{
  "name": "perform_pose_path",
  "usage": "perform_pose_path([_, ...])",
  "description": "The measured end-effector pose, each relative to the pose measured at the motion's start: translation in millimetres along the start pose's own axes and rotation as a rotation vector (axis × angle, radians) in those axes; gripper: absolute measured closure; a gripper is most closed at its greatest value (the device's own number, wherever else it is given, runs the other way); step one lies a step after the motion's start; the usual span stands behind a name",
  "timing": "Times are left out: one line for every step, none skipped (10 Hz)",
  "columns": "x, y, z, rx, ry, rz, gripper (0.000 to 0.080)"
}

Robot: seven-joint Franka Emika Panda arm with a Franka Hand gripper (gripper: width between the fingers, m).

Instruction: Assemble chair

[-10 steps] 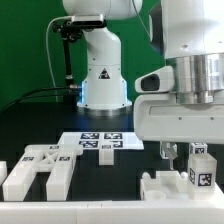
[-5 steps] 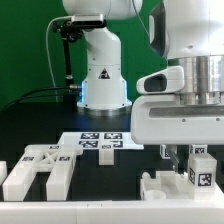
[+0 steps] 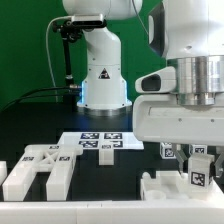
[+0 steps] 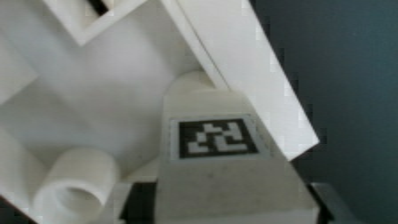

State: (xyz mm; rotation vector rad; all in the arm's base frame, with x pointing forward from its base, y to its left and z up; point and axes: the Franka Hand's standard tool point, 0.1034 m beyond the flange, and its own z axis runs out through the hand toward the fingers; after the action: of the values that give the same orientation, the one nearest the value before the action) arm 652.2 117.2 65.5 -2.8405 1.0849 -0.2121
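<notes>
At the exterior view's right, hand (image 4: 228,203) clamps tagged post (image 3: 200,172).

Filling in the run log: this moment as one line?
pincer: low over tagged block, closed on it | slotted piece: lying apart, exterior view's left | marker board: untouched

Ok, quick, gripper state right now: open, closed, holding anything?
Gripper: fingers sit either side of a tagged white chair part; they are clamped on it.
</notes>
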Motion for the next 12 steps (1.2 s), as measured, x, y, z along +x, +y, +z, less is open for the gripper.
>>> perform_pose_path([-0.4,1.3,-0.2,-0.01,-0.004,0.222,0.0512])
perform_pose_path([-1.9,2.0,-0.3,-0.017,-0.018,0.439,0.0512])
perform_pose_path([-2.3,2.4,-0.3,-0.017,-0.031,0.607,0.0512])
perform_pose_path([-2.2,2.7,0.0,-0.014,-0.049,0.794,0.0511])
perform_pose_path([-2.6,2.0,0.2,-0.006,-0.056,0.932,0.0511])
perform_pose_path([-1.8,3.3,0.2,-0.007,-0.051,0.999,0.0511])
perform_pose_path([-0.6,5.7,0.1,-0.012,-0.049,1.053,0.0511])
perform_pose_path([0.3,7.1,0.0,-0.016,-0.047,1.067,0.0511])
perform_pose_path([-0.6,7.0,0.9,-0.017,-0.048,1.057,0.0511])
perform_pose_path([-0.7,6.9,0.9,-0.017,-0.048,1.056,0.0296])
perform_pose_path([-0.7,6.9,1.0,-0.017,-0.048,1.055,0.0296])
perform_pose_path([0.7,7.2,-0.9,-0.013,-0.047,1.025,0.018])
